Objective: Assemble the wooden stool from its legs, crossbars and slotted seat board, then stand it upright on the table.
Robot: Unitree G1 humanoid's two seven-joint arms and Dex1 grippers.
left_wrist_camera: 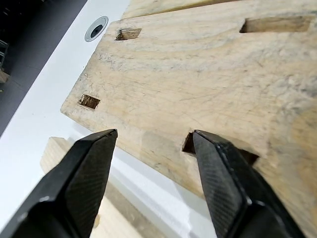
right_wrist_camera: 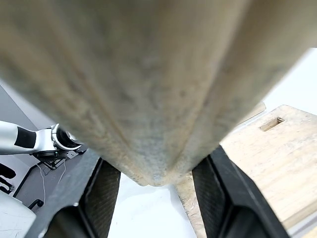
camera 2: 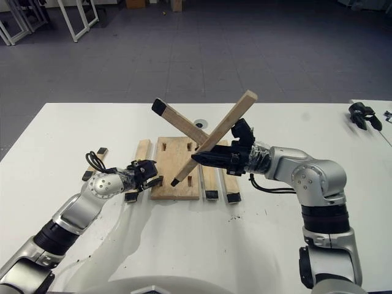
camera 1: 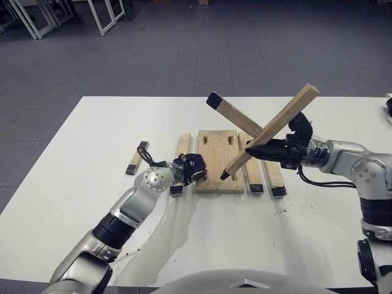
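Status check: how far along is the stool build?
Done: two legs look joined into a cross. In hand: the right gripper holds that cross tilted over the flat seat board; the left gripper is open at the board's edge. Left: nothing sits in the slots, loose pieces lie beside the board, and no stool stands yet.

- The two head views look forward and down from above the arms, over the white bench [camera 1: 73, 159] to the grey floor [camera 1: 184, 49] beyond. They share one scene, offset slightly sideways.
- The left wrist view sits very close over the slotted board [camera 1: 211, 159]. It looks out between the fingers of the left end effector [left_wrist_camera: 154, 136] toward the bench edge.
- The right wrist view looks along the right end effector [right_wrist_camera: 156, 168], hard up against the crossed wooden pieces [right_wrist_camera: 148, 74]. A board corner behind them also appears in the head views.
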